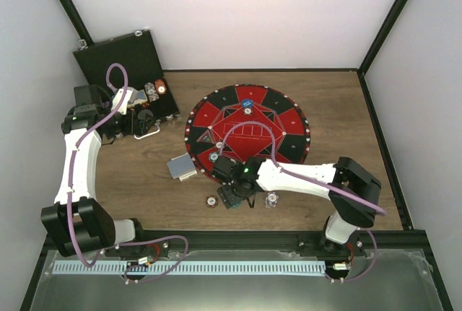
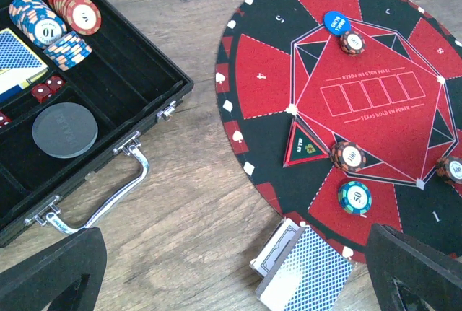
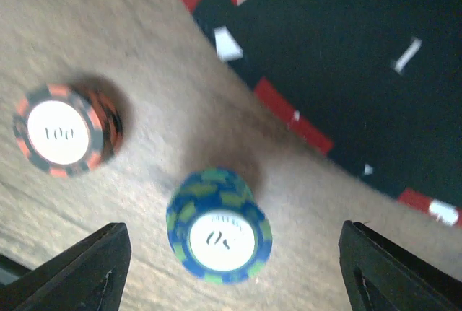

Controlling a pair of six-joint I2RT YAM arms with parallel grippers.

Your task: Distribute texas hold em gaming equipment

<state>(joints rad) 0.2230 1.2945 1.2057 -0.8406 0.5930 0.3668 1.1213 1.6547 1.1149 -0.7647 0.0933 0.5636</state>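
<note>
The blue-and-green chip stack (image 3: 219,226) stands on the table (image 3: 108,37) directly between the fingers of my right gripper (image 3: 232,257). It touches neither finger, and the jaws are spread with a clear gap on each side of it. An orange-and-black chip stack (image 3: 66,129) marked 100 sits just outside one finger, apart from the first stack. The edge of the mat (image 3: 346,73) lies ahead of the fingertips. My left gripper (image 2: 231,278) hangs high over the front edge of the open black case with its jaws spread wide. The card deck (image 2: 303,276) lies on the table, well below and away from the fingers.
</note>
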